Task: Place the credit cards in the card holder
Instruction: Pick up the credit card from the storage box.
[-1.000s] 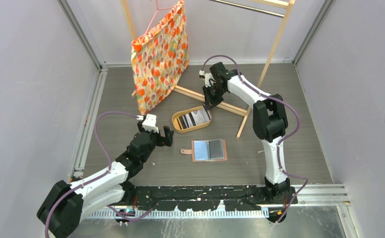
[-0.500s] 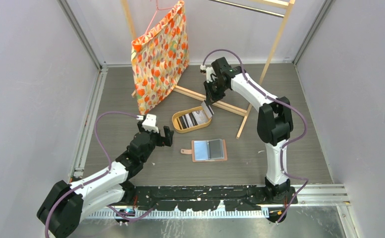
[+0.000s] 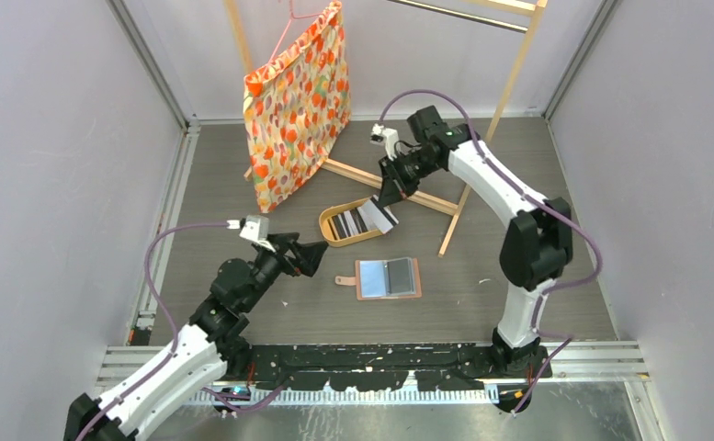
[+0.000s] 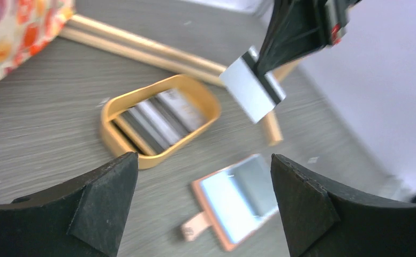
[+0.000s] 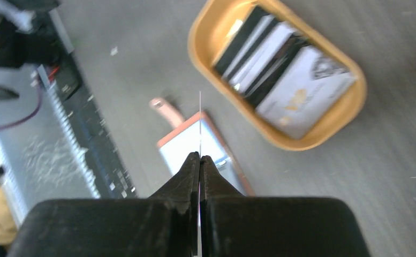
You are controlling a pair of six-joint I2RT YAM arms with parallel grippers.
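White credit card [image 4: 251, 88] with dark stripe pinched in clenched right gripper [image 3: 391, 193], near oval wooden tray [image 3: 324, 223], left gripper [image 3: 309, 256] spread wide, card print unreadable

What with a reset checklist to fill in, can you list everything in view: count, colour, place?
held card: one, white and black, in the air by the tray
credit cards: several, black, grey, white, in the tray
tray: one, tan wood, mid-table
card holder: one, salmon, open flat near the tray
patterned fabric: one, orange floral, hanging at the back
rack: one, pale wood, far side
table: one, grey
left gripper: black, open, left of the card holder
right gripper: black, shut on the held card
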